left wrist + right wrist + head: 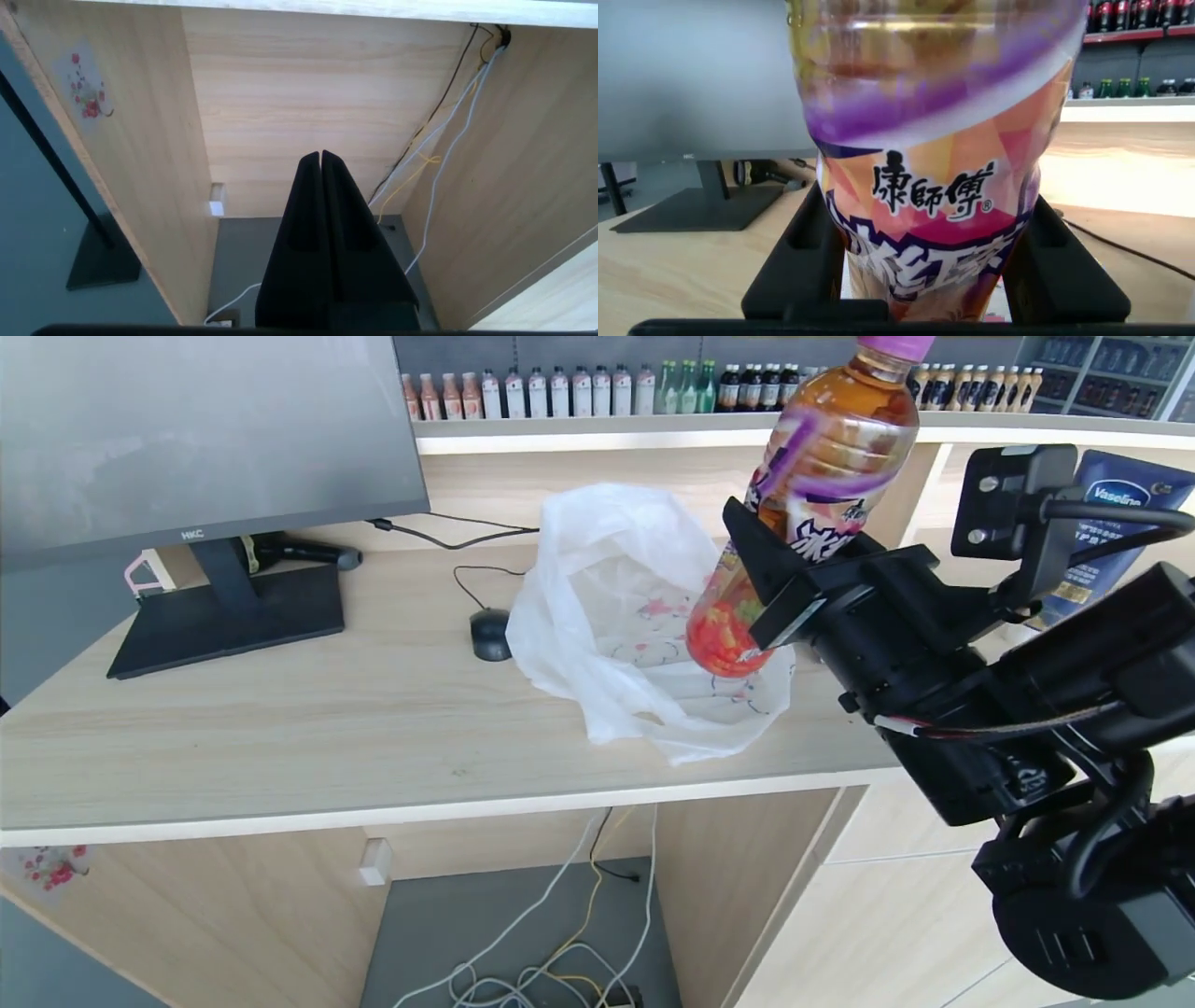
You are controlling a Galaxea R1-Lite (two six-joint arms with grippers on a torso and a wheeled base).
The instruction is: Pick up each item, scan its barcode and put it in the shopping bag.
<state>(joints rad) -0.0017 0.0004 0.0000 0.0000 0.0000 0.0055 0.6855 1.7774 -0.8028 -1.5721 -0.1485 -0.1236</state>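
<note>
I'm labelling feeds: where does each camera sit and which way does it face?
Head view: on the head, facing forward and down at the counter, shopping bag and monitor; right gripper holds the bottle.
Left wrist view: under the counter, facing cables; left gripper shut.
Right wrist view: along its gripper at the bottle.
Shared: head and right wrist views both show bottle, monitor.

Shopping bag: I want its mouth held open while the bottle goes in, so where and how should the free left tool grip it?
Probably pinch the shopping bag by its raised upper rim, coming from the robot's left. The thin film stands up there, and the right tool, shut on the bottle, crowds the bag's right side.
</note>
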